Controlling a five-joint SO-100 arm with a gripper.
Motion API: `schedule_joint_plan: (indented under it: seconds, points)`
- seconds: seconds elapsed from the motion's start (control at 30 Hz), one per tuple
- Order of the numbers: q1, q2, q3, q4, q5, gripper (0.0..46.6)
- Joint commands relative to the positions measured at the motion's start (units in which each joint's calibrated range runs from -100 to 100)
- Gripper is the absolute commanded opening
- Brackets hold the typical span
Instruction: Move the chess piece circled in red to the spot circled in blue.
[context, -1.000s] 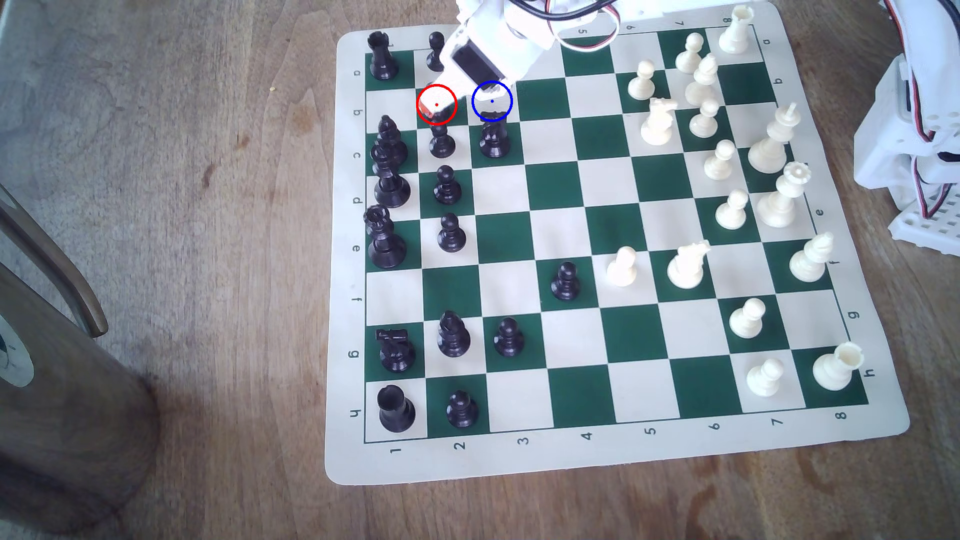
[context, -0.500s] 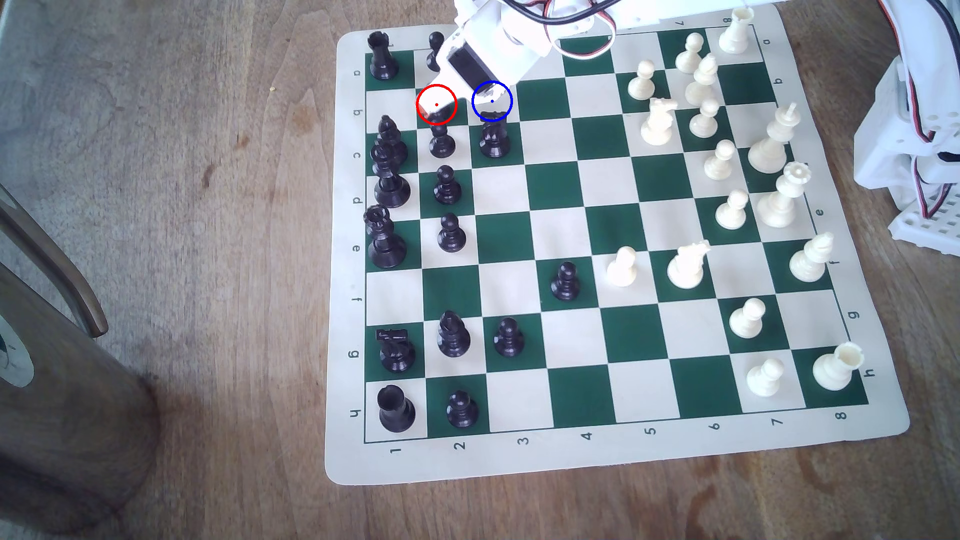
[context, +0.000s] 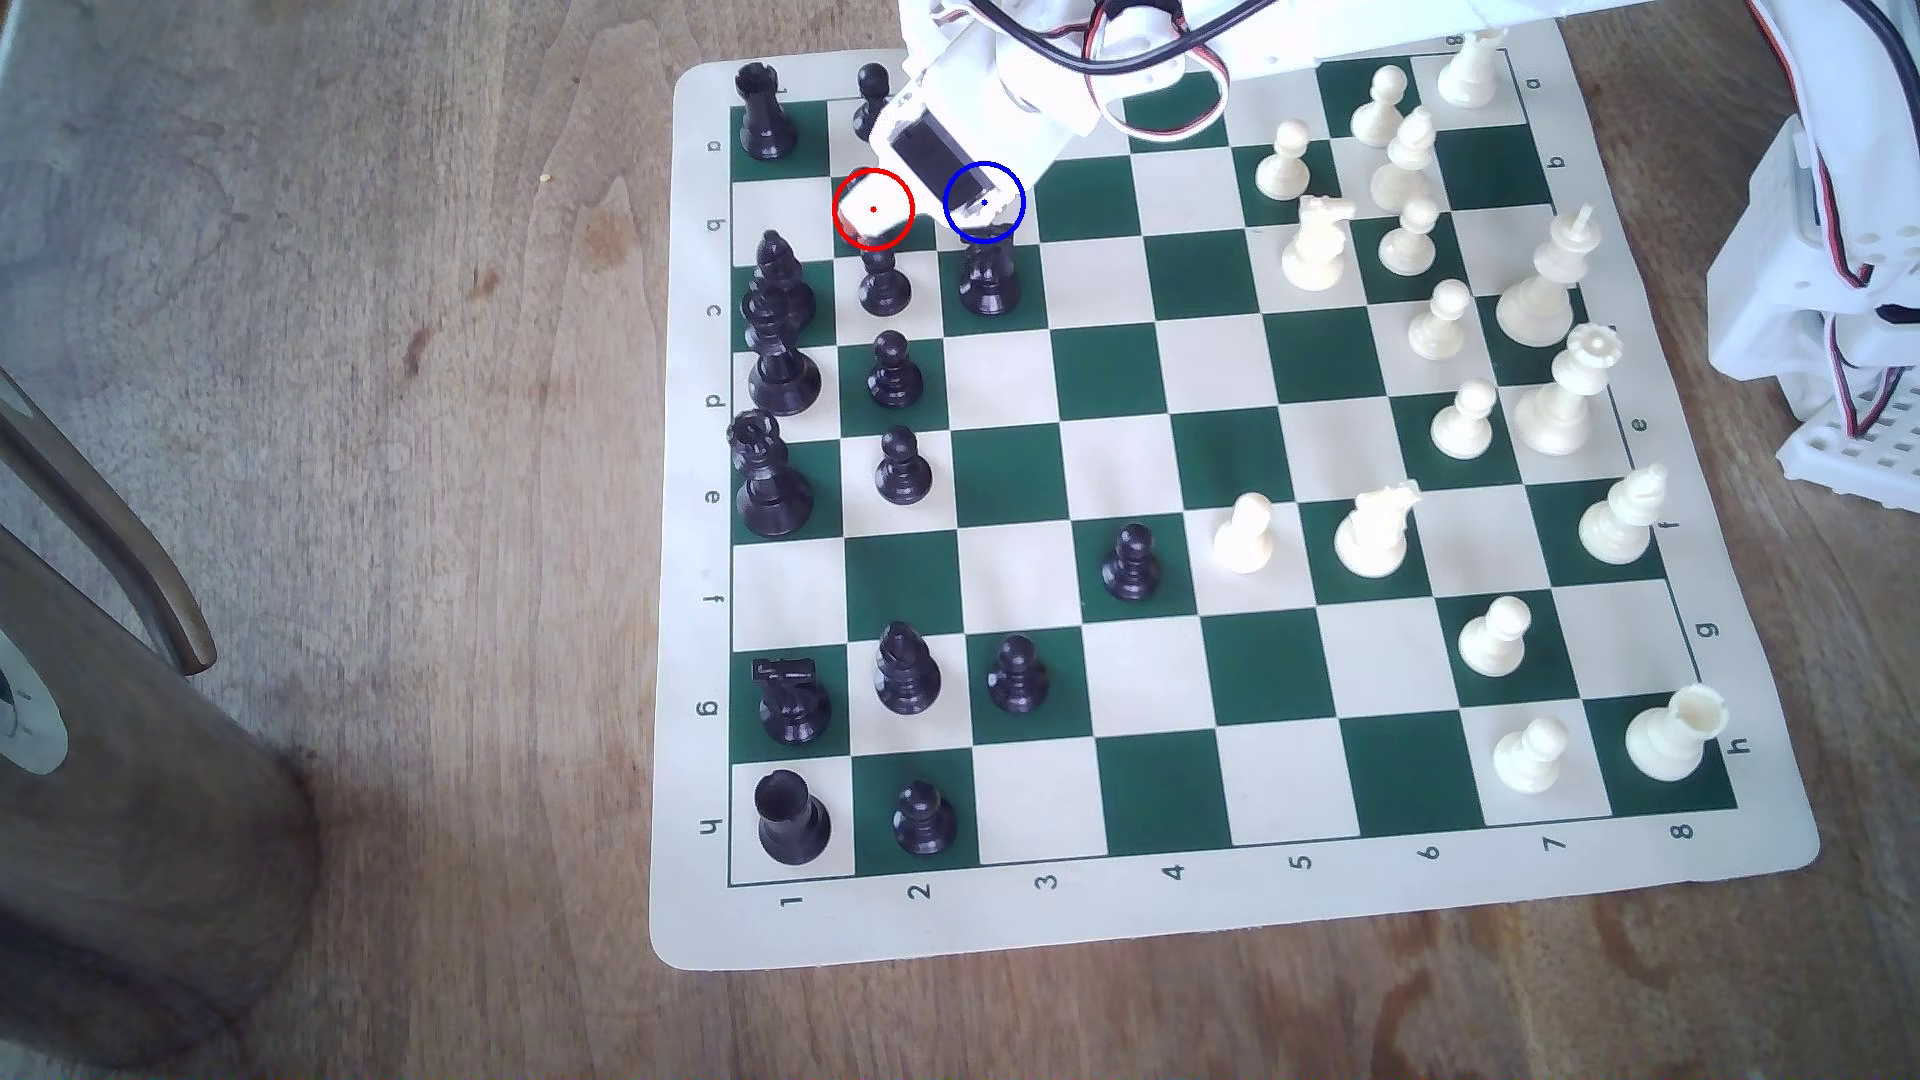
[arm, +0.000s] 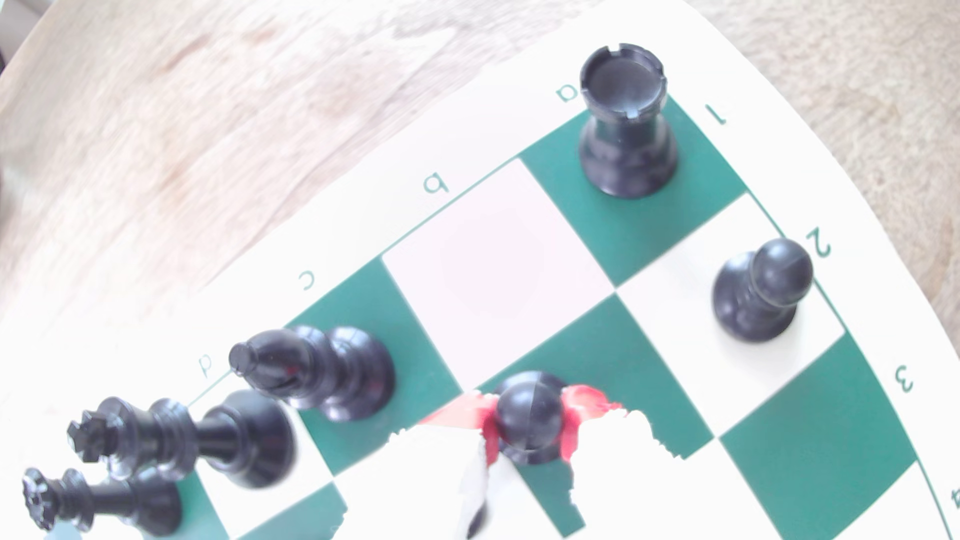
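The chess piece (arm: 527, 415), a small black pawn with a ball head, stands on a green square in the wrist view. My gripper (arm: 527, 423) is shut on it, with one red-padded fingertip pressed against each side of its head. In the exterior view my gripper (context: 878, 220) covers the red-ringed square, so the pawn is hidden under the white fingers. The spot (context: 1013, 231) is the cream square with the blue ring just to the exterior view's right. The gripper's black servo body overhangs part of it.
A black knight (context: 987, 278) and a black pawn (context: 883, 282) stand just in front of the two ringed squares. Another black pawn (context: 871, 99) and a rook (context: 764, 112) stand behind. A black bishop (arm: 317, 368) leans close by. The white pieces cluster on the board's far right.
The gripper and wrist have sunk and shifted slightly to the exterior view's left, so the white finger now covers more of the red ring. No piece has moved.
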Motion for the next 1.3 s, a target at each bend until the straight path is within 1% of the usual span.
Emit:
schedule_joint_plan:
  seconds: [0.0, 0.2, 0.4, 0.5, 0.57, 0.77, 1.27]
  points:
    - [1.2, -10.5, -2.9, 1.0, 0.5, 0.1]
    - [2.5, -18.7, -0.4, 3.9, 1.4, 0.1]
    - [4.5, -26.8, 15.5, 3.5, 2.2, 0.1]
    - [4.0, -28.6, 22.8, 0.1, 2.6, 0.1]
    - [3.0, -29.2, 25.7, -1.5, 2.6, 0.1]
    - [1.6, -27.6, 26.9, -3.4, 2.6, 0.1]
    - [3.5, -18.4, 26.1, -8.1, 4.3, 0.1]
